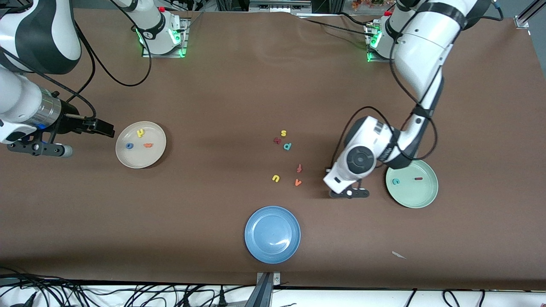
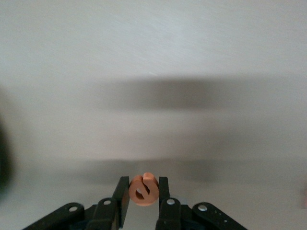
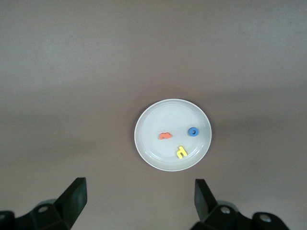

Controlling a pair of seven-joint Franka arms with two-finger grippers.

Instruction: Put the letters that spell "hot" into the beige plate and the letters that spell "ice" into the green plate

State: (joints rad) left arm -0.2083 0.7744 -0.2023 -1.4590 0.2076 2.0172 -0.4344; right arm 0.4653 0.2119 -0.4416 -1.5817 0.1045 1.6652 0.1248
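Note:
My left gripper [image 2: 144, 188] is shut on the orange e [image 2: 143, 191] and hangs low over the bare table beside the green plate [image 1: 420, 195]. That plate holds the teal c [image 1: 396, 181] and the dark red i [image 1: 418, 178]. In the front view the left hand hides its fingers and the e. The beige plate [image 1: 158, 152] at the right arm's end holds the yellow h [image 1: 140, 133], the blue o [image 1: 129, 146] and the orange t [image 1: 148, 145]. My right gripper [image 1: 109, 129] waits open beside the beige plate [image 3: 148, 143], nothing between its fingers.
A blue plate [image 1: 272, 234] lies nearest the front camera. Loose letters sit mid-table: yellow s [image 1: 283, 133], dark red crooked letter [image 1: 277, 140], teal p [image 1: 287, 146], red f [image 1: 299, 168], yellow u [image 1: 276, 178], orange v [image 1: 298, 182]. A paper scrap [image 1: 399, 255] lies near the front edge.

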